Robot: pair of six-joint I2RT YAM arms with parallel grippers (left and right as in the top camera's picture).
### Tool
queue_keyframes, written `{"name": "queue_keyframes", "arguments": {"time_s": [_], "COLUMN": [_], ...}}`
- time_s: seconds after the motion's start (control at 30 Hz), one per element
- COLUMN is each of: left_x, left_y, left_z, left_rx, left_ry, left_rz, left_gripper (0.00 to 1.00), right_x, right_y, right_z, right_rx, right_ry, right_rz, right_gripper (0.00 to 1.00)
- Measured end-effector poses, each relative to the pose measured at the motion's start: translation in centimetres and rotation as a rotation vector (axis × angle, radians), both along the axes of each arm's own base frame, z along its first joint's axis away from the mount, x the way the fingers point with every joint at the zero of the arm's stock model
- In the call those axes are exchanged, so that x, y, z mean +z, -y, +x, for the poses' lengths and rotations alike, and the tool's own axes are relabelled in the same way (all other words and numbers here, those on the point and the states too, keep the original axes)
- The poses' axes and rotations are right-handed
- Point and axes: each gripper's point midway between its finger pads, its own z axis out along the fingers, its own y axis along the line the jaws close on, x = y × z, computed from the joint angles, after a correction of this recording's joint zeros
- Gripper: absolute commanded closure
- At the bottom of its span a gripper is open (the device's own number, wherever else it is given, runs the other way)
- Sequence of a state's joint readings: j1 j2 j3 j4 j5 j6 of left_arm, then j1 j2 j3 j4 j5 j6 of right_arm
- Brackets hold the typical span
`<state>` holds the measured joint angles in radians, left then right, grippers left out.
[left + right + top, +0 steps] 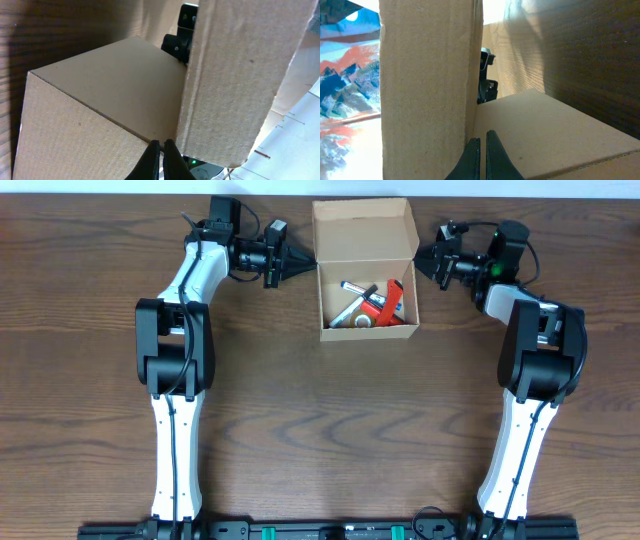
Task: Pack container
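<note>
While the dark wood-grain table (320, 430) carries everything, the tan cardboard container (368, 333) sits at its far middle, open, with the flap lid (362, 230) standing up at the back. The left arm (175, 350) stretches in from the container's left and the right arm (535, 360) from its right, the 2 roughly mirrored. The left tool (298, 264) points at the container's left wall near the lid hinge, its fingers (154, 152) pressed together on nothing; whether the tips touch the cardboard I cannot tell. The right tool (424, 254) points at the right wall near the same hinge line, its fingers (492, 150) likewise together and empty. Inside the container lie a red object (385, 302), a white pen-like object with a dark end (352, 285) and a small pale roll (362, 322) against the front wall.
</note>
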<state>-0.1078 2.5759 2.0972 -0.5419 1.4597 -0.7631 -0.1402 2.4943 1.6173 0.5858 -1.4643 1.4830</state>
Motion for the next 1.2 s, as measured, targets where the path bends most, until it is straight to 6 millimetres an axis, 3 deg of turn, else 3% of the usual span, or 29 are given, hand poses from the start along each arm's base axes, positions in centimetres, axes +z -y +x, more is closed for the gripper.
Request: {"name": "queue_keyframes", "arguments": {"time_s": [0.43,1.2], "left_x": [0.0,-0.3], "left_y": [0.0,0.9], "left_z": [0.0,-1.1], "left_rx": [0.0,-0.019], "left_ry": [-0.001,-0.074], "left_rz": [0.0,0.009], "left_gripper": [0.94,0.94], "right_x": [0.7,0.0], "right_y": [-0.2,-0.9], "right_z": [-0.7,-1.2], "right_rx": [0.048,0.075], "right_ry": [0.118,0.1], "right_rz": [-0.009,-0.004], "right_gripper": [0.99,0.99]}}
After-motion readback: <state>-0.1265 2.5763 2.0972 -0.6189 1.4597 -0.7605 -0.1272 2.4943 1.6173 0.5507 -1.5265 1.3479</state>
